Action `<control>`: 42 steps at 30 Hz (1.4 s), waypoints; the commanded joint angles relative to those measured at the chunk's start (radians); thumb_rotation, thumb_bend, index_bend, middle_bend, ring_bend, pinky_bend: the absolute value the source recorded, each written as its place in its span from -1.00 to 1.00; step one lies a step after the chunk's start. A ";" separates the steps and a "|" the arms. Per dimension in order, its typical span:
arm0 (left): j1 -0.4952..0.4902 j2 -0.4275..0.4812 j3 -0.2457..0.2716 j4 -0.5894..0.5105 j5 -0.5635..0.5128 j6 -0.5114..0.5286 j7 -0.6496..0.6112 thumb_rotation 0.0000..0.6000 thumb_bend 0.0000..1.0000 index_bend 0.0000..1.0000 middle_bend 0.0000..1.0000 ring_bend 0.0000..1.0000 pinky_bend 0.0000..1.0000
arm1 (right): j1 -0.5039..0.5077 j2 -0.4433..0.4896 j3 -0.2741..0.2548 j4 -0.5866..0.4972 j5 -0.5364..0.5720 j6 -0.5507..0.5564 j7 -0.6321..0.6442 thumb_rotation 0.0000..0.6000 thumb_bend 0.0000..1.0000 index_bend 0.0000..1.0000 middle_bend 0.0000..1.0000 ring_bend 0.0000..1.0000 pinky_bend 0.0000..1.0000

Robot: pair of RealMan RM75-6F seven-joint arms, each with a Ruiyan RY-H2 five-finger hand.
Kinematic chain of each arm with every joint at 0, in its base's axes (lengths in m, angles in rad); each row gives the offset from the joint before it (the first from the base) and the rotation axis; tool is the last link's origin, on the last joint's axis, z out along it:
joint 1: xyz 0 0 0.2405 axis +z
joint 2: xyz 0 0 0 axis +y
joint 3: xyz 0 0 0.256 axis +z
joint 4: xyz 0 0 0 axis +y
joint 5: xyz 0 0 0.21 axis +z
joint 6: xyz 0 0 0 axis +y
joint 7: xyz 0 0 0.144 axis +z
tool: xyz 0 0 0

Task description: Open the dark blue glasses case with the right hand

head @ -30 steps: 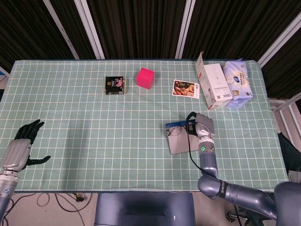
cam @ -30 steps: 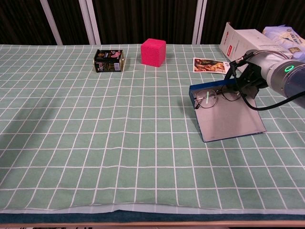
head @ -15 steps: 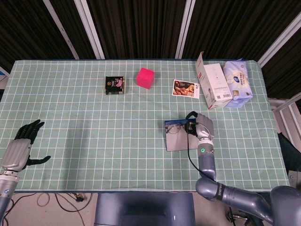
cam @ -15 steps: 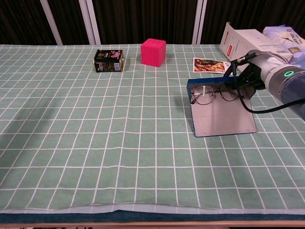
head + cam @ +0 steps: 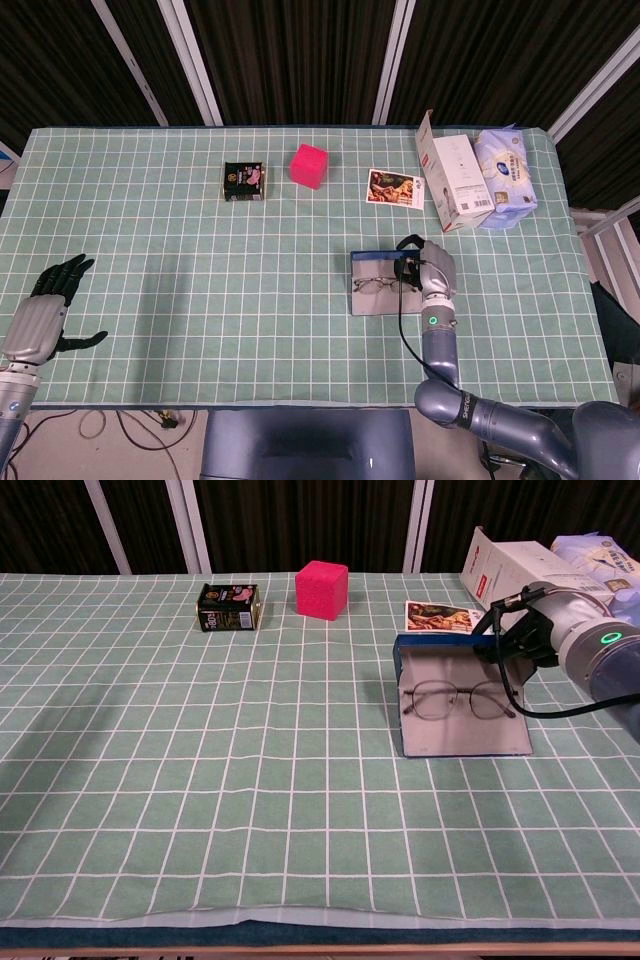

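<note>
A: Where was the case (image 5: 382, 283), and how did it look?

B: It was tilted, right of centre, by the right robot hand, lid swung flat open, with glasses (image 5: 460, 699) sliding down the pale lining. Its dark blue rim showed along the far and left edges in the chest view.

A: What was the right robot hand (image 5: 432, 268) doing?

B: It sat at the case's right end, fingers curled against the far right corner of the rim. Whether they actually pinched the rim could not be told from either view; a black cable looped beside the wrist.

A: And the left robot hand (image 5: 45, 305)?

B: It hung over the near left corner of the worktop, fingers spread, holding nothing, well apart from everything else.

A: What stood around the case?

B: A photo card (image 5: 396, 188) lay just beyond its far edge, apart from it. Further right, a white carton (image 5: 453, 181) and a tissue pack (image 5: 505, 178) sat side by side near the far right edge. A pink cube (image 5: 309, 165) and a small dark box (image 5: 244, 181) stood toward the far centre.

A: Where was there open room?

B: The checked cloth lay bare left of the case across to the left robot hand, and along the near edge in front of it.
</note>
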 commanded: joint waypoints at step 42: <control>-0.001 0.001 0.000 -0.007 -0.003 -0.003 0.003 1.00 -1.00 -1.00 -1.00 -1.00 -1.00 | 0.120 -0.052 0.112 0.195 0.061 -0.095 -0.136 1.00 -0.36 -1.00 0.85 0.99 1.00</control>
